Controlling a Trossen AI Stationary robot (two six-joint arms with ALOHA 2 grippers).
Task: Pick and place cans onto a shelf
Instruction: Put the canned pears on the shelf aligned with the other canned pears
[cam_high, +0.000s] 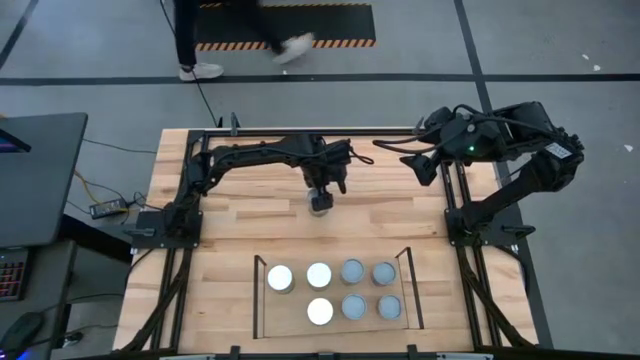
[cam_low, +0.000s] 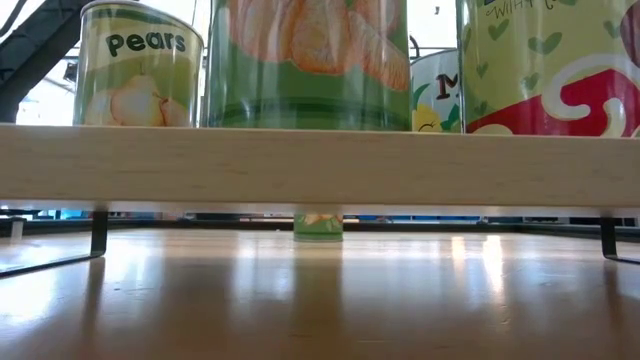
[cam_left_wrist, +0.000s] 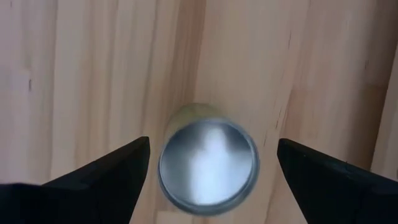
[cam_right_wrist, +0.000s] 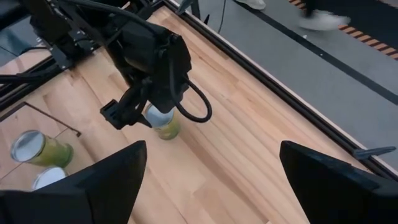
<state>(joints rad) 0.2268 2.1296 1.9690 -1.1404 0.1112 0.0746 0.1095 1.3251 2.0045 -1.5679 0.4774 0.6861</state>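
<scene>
A: Where is the loose can (cam_left_wrist: 208, 163) relative to the left gripper (cam_high: 321, 196)?

B: Straight below it, upright on the table (cam_high: 400, 215), centred between fingers spread wide, not touching. Seven cans sit on the shelf (cam_high: 256, 300).

A: Right gripper (cam_high: 433, 150)?

B: Also spread, empty, parked well away. Left arm is nearer.

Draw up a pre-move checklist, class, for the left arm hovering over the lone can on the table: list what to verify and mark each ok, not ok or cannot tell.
1. Left gripper open, fingers either side of the lone can: ok.
2. Can upright, top showing: ok.
3. Fingers low enough to clamp the can's sides: cannot tell.
4. Free spot on the shelf: ok, seven cans stand there and the front-left place is bare.
5. Right gripper open and held back at the table's far right, out of the way: ok.
6. Person walking beyond the table, away from the arms: ok.
</scene>
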